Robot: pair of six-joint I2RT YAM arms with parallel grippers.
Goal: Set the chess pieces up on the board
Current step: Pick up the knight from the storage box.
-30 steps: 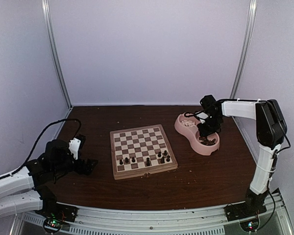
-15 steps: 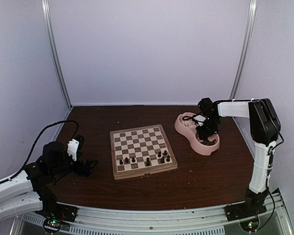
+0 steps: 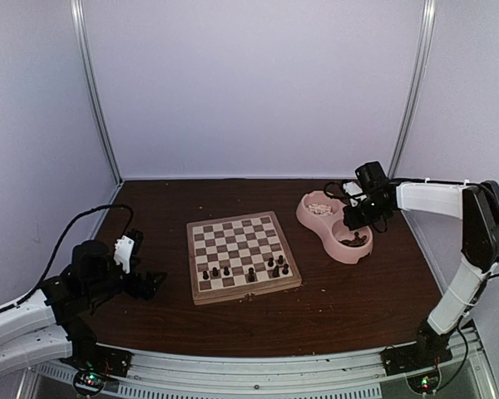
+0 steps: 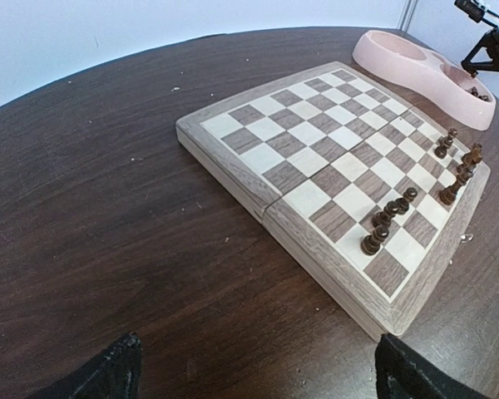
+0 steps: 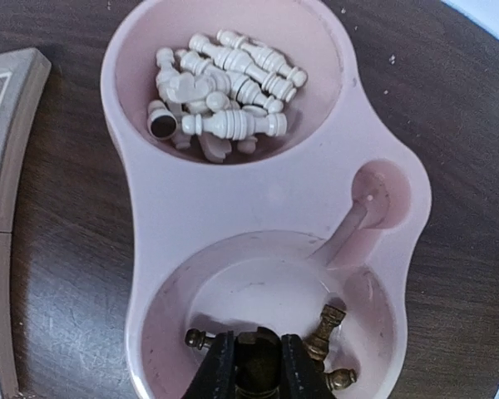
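The board lies in the middle of the brown table. A few dark pieces stand on its two near rows, some to the left and some to the right.

The pink bowl has two round cups. It sits on the table to the right of the board and a little farther back, and it does not touch the board. The far cup holds a heap of white pieces lying on their sides. The near cup holds three loose brown pieces.

The right pincer points down into the near cup. Its two fingers are close together, and one dark piece sits tight between them, so the pincer is holding it. The loose brown pieces lie just beside the fingers, one to the left and two to the right. I cannot tell if the held piece touches the bottom of the cup. The board is well off to the left of this pincer.

The left pincer is low over the table, near the left side of the board. Its fingers are spread wide and hold nothing. From there the board lies just ahead of it, with the dark pieces along the board's right side in that view.
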